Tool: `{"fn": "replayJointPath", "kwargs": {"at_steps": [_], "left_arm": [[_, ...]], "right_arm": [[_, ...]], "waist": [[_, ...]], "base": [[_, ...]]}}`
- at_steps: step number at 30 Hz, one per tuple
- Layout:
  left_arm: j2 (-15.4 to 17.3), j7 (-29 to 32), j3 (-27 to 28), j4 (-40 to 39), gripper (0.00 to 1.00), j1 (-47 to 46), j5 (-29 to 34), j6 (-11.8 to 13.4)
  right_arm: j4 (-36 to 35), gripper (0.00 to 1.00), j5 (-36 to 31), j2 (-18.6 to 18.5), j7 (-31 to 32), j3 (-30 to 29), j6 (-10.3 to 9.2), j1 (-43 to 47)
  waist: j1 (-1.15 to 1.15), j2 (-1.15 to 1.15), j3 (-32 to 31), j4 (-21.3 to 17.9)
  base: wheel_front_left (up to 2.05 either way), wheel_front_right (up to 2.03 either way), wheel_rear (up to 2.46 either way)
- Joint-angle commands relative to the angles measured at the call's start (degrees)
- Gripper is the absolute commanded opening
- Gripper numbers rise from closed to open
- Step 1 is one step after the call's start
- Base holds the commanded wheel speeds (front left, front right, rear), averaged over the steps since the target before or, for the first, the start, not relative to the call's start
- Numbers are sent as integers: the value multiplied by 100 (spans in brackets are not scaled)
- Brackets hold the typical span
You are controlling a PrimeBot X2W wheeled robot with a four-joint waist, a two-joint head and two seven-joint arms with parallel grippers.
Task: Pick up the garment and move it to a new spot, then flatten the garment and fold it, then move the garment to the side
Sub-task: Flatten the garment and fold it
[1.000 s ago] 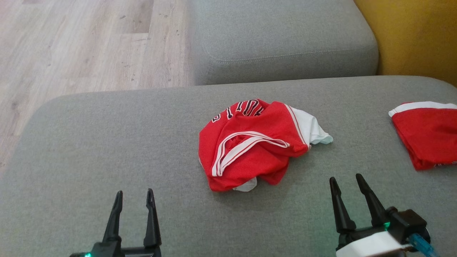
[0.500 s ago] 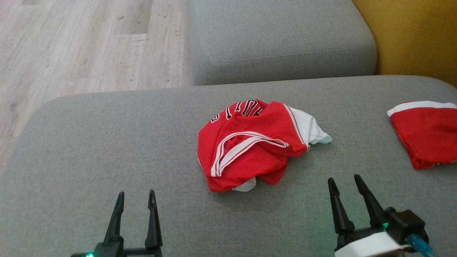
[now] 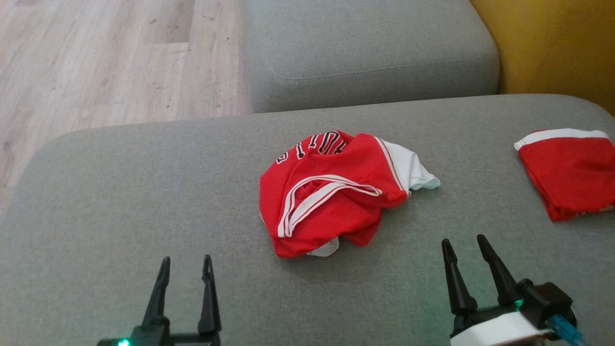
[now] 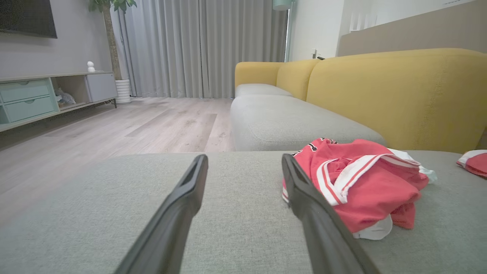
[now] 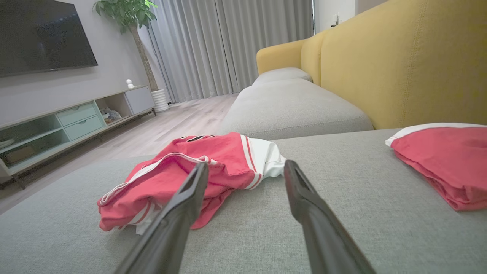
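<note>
A crumpled red garment point(image 3: 331, 192) with white stripes and black lettering lies bunched in the middle of the grey sofa seat point(image 3: 120, 192). From the left wrist it appears as the garment point(image 4: 365, 186) right of my fingers, and from the right wrist as the garment point(image 5: 182, 171) ahead and left. My left gripper point(image 3: 186, 262) is open near the seat's front edge, well left of the garment and apart from it. The right gripper point(image 3: 465, 242) is open too, in front of the garment's right side, empty.
A second red garment point(image 3: 567, 168), folded, lies at the seat's right end. Another grey cushion point(image 3: 370, 53) sits beyond, with the yellow backrest point(image 3: 557, 48) to the right. Wooden floor point(image 3: 96, 62) lies past the seat's left and far edges.
The whole head picture has shifted slightly left and up, so the camera moved. The garment lies as it did, and both grippers stay open where they were.
</note>
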Motion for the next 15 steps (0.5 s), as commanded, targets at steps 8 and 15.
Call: {"fn": "replayJointPath", "kwargs": {"at_steps": [8,15], "left_arm": [[-22,-56,-377,175,100,-923,272,-204],[-22,-56,-1128,1116,100,-2182,379,-497]], "right_arm": [[-245,100,-8,-3,-22,199,39,-350],[-344,100,-44,-41,-22,295,39,-573]], "waist": [[0,0,264,-309],[0,0,775,-750]], "base": [[0,0,0],[0,0,0]]}}
